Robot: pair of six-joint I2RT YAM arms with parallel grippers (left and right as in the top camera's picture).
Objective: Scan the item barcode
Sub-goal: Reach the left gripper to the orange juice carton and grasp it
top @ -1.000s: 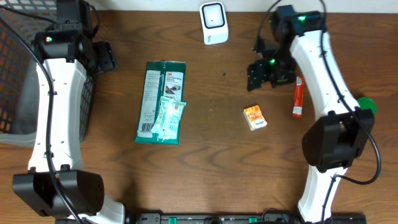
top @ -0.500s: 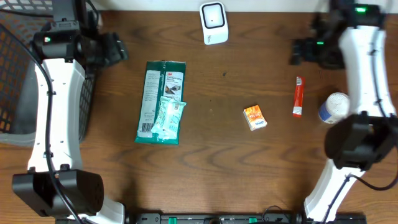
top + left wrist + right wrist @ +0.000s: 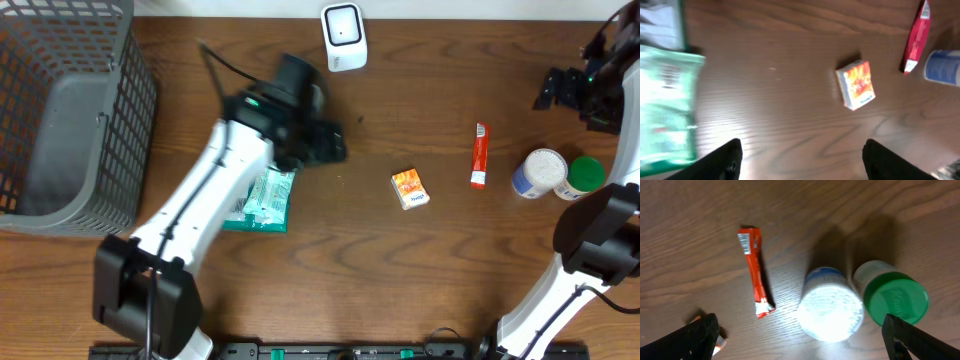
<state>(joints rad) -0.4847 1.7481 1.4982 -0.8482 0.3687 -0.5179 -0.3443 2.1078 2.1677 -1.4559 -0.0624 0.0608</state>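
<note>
1. Orange box [image 3: 856,85] lies flat and slightly askew on the bare desk [image 3: 330,270], right of centre, with nothing touching it.
2. Left pincer [image 3: 802,155] hangs over the desk just left of the box. In its wrist view the box sits beyond the two dark fingers [image 3: 727,157], nearer the right-hand one and apart from both.
3. Its jaws stand well apart and hold nothing.
4. Left arm reaches across the green packets [image 3: 262,203], which lie left of the box. The arm looks blurred from overhead.
5. White scanner [image 3: 343,37] stands at the far edge of the desk, well apart from the box.
6. Red tube [image 3: 479,155] lies right of the box, running near to far.
7. Right of the tube, a white-lidded tub [image 3: 538,172] and a green-lidded jar [image 3: 583,175] stand upright side by side.
8. Right pincer [image 3: 799,322] hangs at the far right above these three. It is spread wide and grips nothing, well apart from the box.
9. Grey mesh basket [image 3: 128,110] sits at the far left, its grey bottom in plain view.
</note>
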